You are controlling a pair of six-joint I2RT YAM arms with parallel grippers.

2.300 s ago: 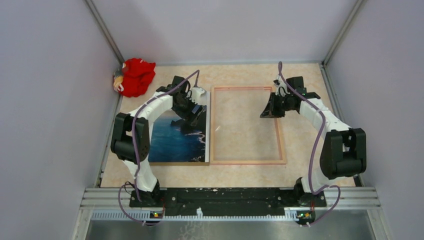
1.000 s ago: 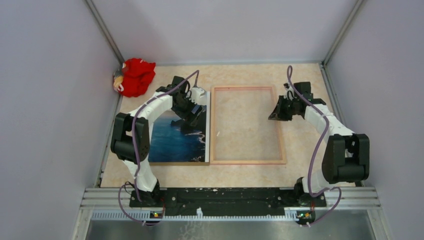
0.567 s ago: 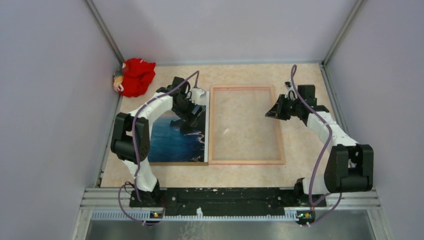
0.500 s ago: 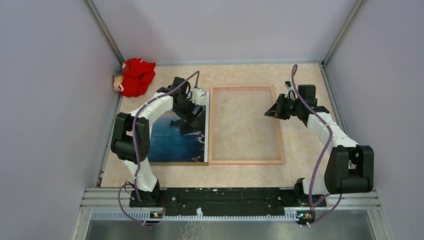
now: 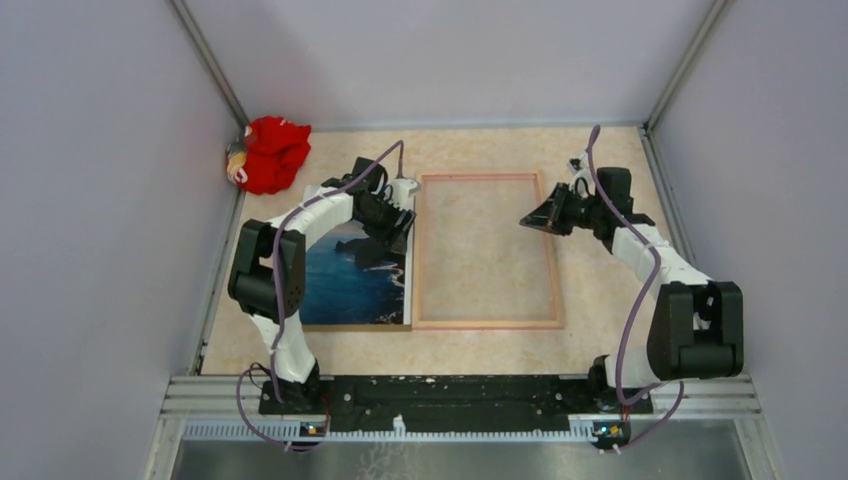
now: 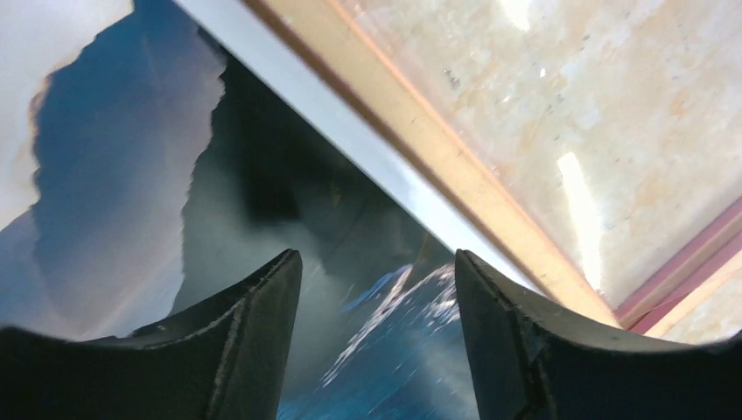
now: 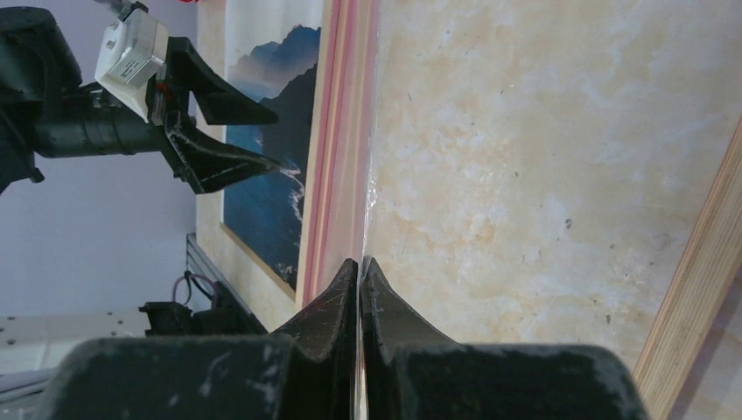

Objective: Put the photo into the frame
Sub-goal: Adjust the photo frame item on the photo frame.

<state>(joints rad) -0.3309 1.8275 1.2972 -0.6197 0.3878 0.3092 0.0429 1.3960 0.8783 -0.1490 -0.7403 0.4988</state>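
The photo (image 5: 345, 280), a blue sea with dark mountains, lies face up at the left of the table. The frame (image 5: 486, 324), a peach-wood rim, lies right beside it. My left gripper (image 5: 402, 225) is low over the photo's upper right part, next to the frame's left rim. In the left wrist view its fingers stand apart (image 6: 376, 258) over the photo (image 6: 114, 175), with the frame rim (image 6: 420, 149) just beyond. My right gripper (image 5: 526, 219) hangs inside the frame's right side. Its jaws (image 7: 360, 260) are shut on a thin clear pane seen edge-on.
A red cloth toy (image 5: 270, 152) lies in the far left corner. A brown board edge (image 5: 350, 326) shows under the photo's near side. Grey walls enclose the table on three sides. A metal rail (image 5: 450, 390) runs along the near edge.
My right gripper rose a little over the frame's right rim. The frame and photo slid slightly left. My left gripper's fingers came closer together and the arm shifted a little.
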